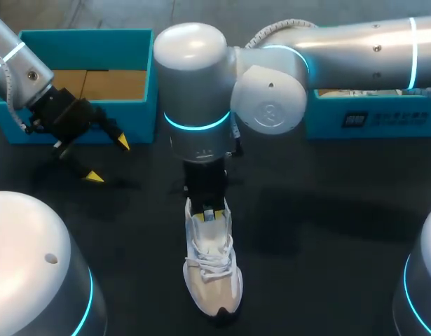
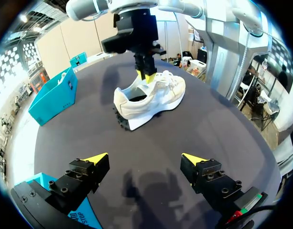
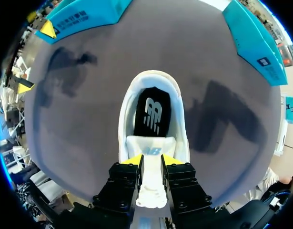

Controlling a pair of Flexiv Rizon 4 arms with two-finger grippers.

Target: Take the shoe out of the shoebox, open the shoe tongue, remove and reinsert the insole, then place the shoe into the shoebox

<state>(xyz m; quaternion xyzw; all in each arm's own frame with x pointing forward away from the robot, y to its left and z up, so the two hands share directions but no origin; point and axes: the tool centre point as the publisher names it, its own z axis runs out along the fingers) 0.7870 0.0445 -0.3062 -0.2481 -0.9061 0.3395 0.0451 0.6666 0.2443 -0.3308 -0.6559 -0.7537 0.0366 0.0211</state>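
Where the table [image 1: 306, 231] holds it, shoe [image 1: 214, 280]: one.
Shoeboxes [image 1: 89, 40] [image 1: 383, 115]: two.
Right gripper [image 3: 151, 160]: clamping tongue [image 3: 151, 147].
Left gripper [image 1: 108, 159]: wide.

Fairly bright, even light from overhead throws soft-edged shadows on the dark matte table [image 1: 327, 175] beside the white shoe [image 1: 214, 269] and under the left gripper [image 1: 108, 159], and lays pale glare on the glossy shell of the right arm [image 1: 341, 42], whose cyan rings [image 1: 197, 124] glow.
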